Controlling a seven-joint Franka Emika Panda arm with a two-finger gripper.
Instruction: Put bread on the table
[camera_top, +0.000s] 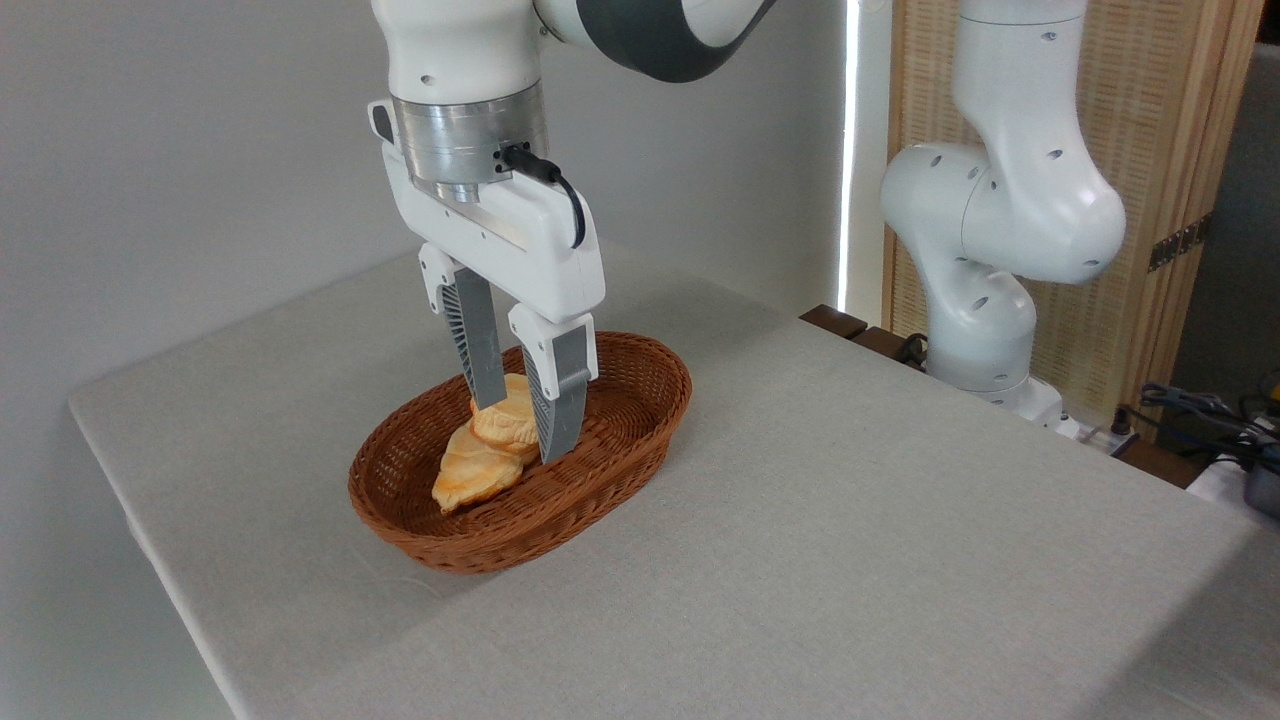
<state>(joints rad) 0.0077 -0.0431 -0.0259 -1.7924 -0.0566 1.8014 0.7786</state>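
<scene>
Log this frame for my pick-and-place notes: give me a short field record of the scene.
bread: round pastry in the basket, resting on the loaf
loaf: longer, pointed, lying in the basket
basket: brown wicker, oval, on the table
table: grey cloth top
gripper: pointing down, fingers open above the bread
grasp: not closed
task state: bread not yet on the table
</scene>
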